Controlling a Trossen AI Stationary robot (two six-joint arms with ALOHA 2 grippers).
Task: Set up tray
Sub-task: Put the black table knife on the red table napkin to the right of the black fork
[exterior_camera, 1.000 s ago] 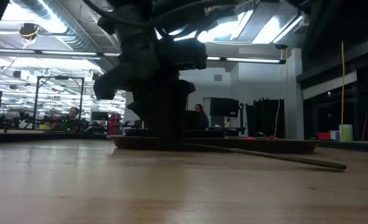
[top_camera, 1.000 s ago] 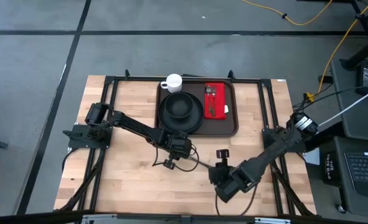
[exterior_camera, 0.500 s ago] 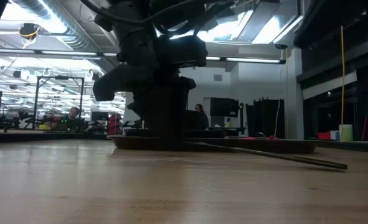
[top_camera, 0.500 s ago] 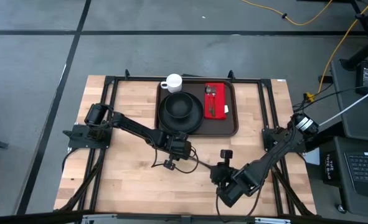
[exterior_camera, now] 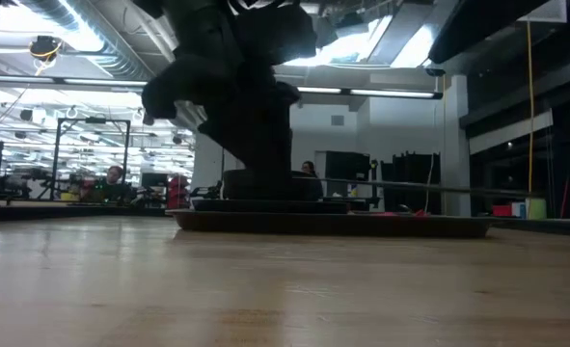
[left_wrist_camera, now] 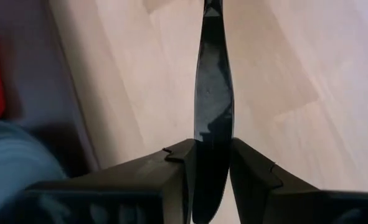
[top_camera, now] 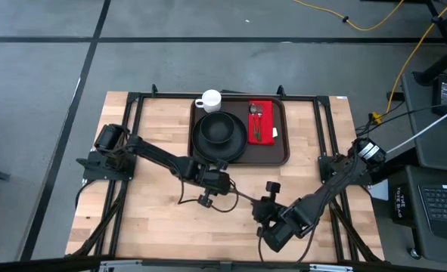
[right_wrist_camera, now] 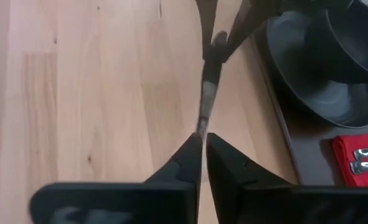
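The dark brown tray [top_camera: 280, 154] lies at the table's far middle. It carries a black plate [top_camera: 208, 147] with a bowl [top_camera: 220, 128], a white cup [top_camera: 210, 100] and a red napkin [top_camera: 264, 113] with a fork and a spoon. Just near of the tray, a thin dark knife [top_camera: 246, 196] reaches out from my left gripper. My left gripper [top_camera: 225, 187] is shut on one end. My right gripper [top_camera: 262, 205] is shut on nothing, above the other end. In the low view the knife [exterior_camera: 429, 187] shows level above the tabletop. My left gripper [left_wrist_camera: 210, 168] pinches the knife [left_wrist_camera: 213, 93] near one end between its two fingers, and the rest runs straight out ahead along them. The knife is lifted clear of the table. My right gripper [right_wrist_camera: 202, 146] is empty, its fingertips above the knife's other end [right_wrist_camera: 201, 127]. It comes from the table's right and near side, in line with the knife, which runs on to the left gripper [right_wrist_camera: 220, 37].
The tray's near rim [exterior_camera: 333, 224] lies just beyond the grippers. Bare wood stretches left, right and near of them [top_camera: 155, 219]. Black frame rails [top_camera: 132, 113] run along both table sides. People and desks show in the room far behind.
The knife was slanted, with its free end on the table. That end has come up, and the knife now hangs level and clear. My right gripper has risen a little. My left arm has risen slightly.
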